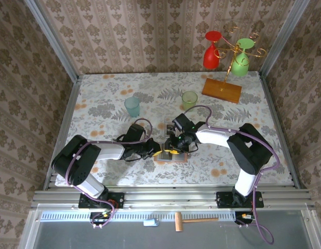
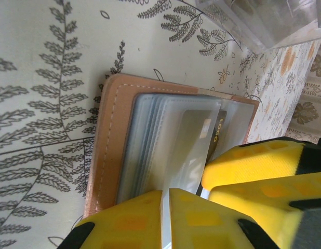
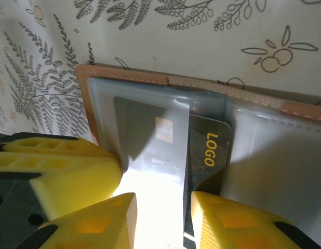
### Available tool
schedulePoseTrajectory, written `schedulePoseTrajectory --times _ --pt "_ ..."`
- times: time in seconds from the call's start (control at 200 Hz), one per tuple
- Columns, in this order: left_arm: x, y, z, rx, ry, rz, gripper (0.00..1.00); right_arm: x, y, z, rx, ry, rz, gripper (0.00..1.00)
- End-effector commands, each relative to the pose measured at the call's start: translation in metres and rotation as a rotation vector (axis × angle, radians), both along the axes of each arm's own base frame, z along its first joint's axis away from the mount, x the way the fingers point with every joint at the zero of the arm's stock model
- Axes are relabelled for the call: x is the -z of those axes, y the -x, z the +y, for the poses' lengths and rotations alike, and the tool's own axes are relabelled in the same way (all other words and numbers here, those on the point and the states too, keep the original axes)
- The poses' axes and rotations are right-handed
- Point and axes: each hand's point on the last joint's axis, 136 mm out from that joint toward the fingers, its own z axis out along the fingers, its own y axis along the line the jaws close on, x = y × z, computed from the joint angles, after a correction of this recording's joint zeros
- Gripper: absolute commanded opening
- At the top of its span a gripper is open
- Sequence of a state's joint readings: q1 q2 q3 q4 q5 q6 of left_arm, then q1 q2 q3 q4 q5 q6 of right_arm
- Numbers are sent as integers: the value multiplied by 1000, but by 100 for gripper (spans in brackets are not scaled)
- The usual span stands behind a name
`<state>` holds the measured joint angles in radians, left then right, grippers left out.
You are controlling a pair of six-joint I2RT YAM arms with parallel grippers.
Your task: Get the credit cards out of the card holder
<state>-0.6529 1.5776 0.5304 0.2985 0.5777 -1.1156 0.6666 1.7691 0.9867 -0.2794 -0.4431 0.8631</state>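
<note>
The salmon-pink folding card holder with grey-clear plastic pockets (image 1: 166, 158) lies opened flat on the flower-patterned tabletop (image 1: 108, 104), and both arms meet over it.

The left hand (image 2: 164, 201) comes in at the card holder's left edge. Its yellow fingers are pressed almost together on a thin clear pocket leaf of the card holder. The right hand (image 3: 161, 203) reaches in right beside it. Its fingers stand partly apart across the edge of that leaf and of a dark credit card with a gold "LOGO" mark (image 3: 210, 148). I cannot tell whether they bear on the card.

A pale grey credit card with a chip (image 3: 150, 129) sits inside the front pocket. The dark card shows just past that pocket's edge, with most of it inside the card holder.

A clear plastic tray (image 2: 264, 23) stands just beyond the card holder's far edge.

By my reading the task is at an early stage. The card holder is open and one leaf is pinned, but no card is out yet. The dark card has to be drawn clear first, then the grey one and any others behind it.
</note>
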Motion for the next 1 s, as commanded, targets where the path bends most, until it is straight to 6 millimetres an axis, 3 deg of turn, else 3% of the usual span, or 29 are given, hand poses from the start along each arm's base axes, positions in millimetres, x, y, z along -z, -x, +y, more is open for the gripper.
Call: schedulePoseTrajectory --times 0.0,0.995 --pt "2 -2 0 -6 3 16 12 5 4 -1 -12 19 21 34" --pt "1 -1 -1 -2 10 14 12 -6 -3 -7 -22 58 -21 35"
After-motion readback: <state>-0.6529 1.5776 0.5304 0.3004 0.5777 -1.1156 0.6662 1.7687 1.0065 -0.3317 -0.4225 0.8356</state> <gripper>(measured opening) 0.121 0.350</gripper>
